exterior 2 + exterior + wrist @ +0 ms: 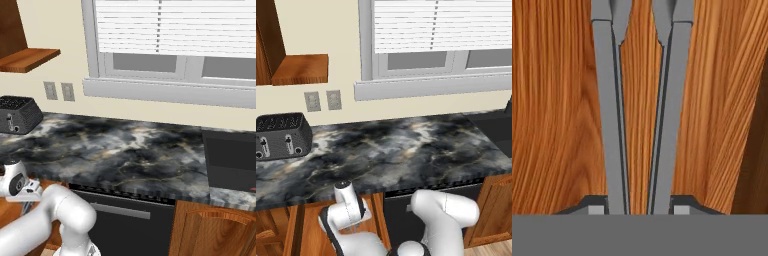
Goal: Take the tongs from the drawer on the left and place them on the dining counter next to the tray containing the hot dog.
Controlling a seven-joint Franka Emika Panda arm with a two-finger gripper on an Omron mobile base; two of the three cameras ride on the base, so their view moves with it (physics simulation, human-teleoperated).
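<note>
While the wooden drawer floor is lying beneath, the tongs are being clasped by the narrowly closed gripper.

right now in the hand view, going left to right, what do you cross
wood grain of the drawer → left arm of the tongs → strip of wood showing between the arms → right arm of the tongs → more wood → dark shaded edge at far right; the gripper fingertips flank both arms.

A black toaster sits at nine o'clock on the marbled counter, the white arm at seven o'clock.
</note>
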